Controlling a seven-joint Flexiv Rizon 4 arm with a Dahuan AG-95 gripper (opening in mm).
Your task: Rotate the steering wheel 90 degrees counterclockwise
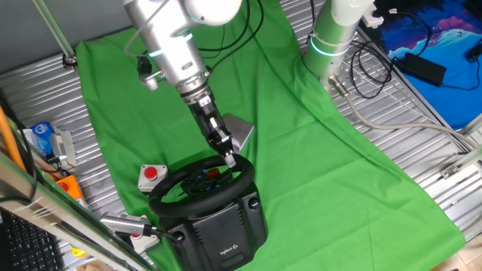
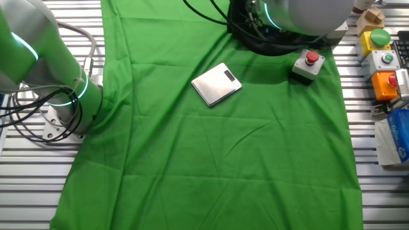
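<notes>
The black steering wheel (image 1: 202, 186) stands at the near edge of the green cloth on its boxy black base (image 1: 226, 235), which has a small white logo. Its hub (image 1: 213, 175) shows red and coloured buttons. My gripper (image 1: 230, 159) reaches down from the upper left to the far right part of the rim, and its narrow fingers look shut together, not gripping it. In the other fixed view the gripper and most of the wheel are out of view behind the arm at the top edge.
A small red push button on a white box (image 1: 151, 175) (image 2: 308, 64) sits left of the wheel. A grey metallic box (image 1: 242, 134) (image 2: 216, 84) lies just behind the gripper. A second arm's base (image 1: 331, 38) (image 2: 64, 96) and several button boxes (image 2: 382, 61) stand off the cloth.
</notes>
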